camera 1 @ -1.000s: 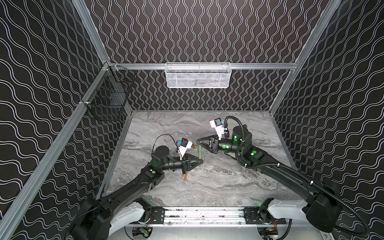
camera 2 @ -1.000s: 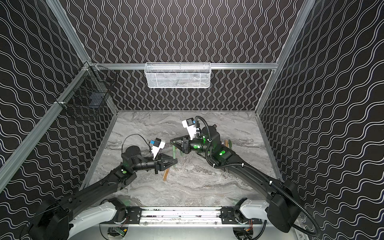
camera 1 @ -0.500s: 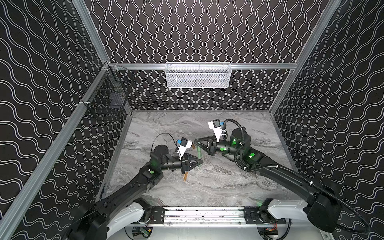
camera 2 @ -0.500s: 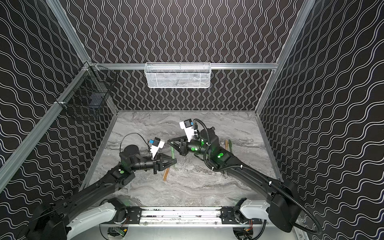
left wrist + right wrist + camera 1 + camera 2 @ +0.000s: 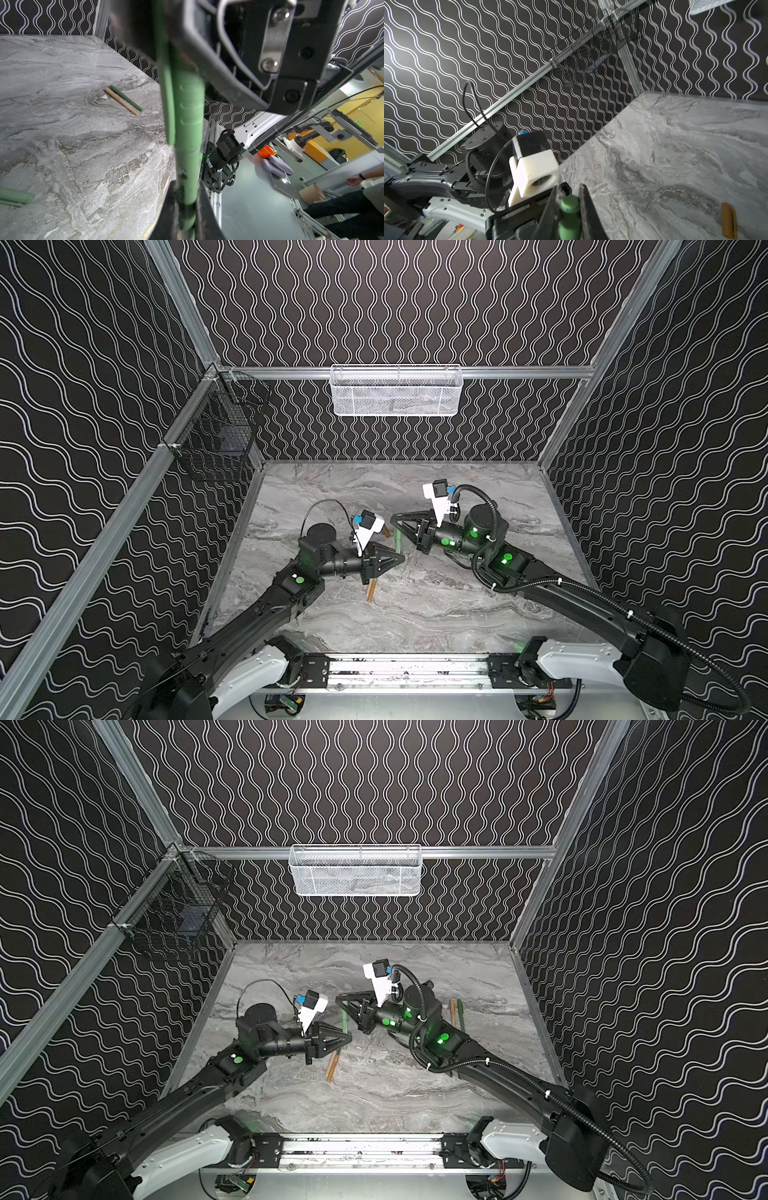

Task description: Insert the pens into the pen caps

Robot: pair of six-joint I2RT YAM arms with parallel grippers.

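Green pen [image 5: 398, 545] being pushed into its green cap [image 5: 188, 108] above the centre of the tabletop [image 5: 478, 614]

The pen's lower barrel is being gripped by the closed left fingers [image 5: 169, 212], and the cap is being clamped by the closed right fingers [image 5: 588, 212]. If the two are being driven off-axis, the cap is probably being jammed, or the barrel slid through the grip and dropped beside the tan pen [image 5: 371, 591] at 7 o'clock.

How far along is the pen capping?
Looks done: tan capped pen and dark green capped pen, side by side. In hand: left gripper shut on green pen, right gripper on its green cap, apparently mated. Remaining: loose tan pen and tan cap, at least.
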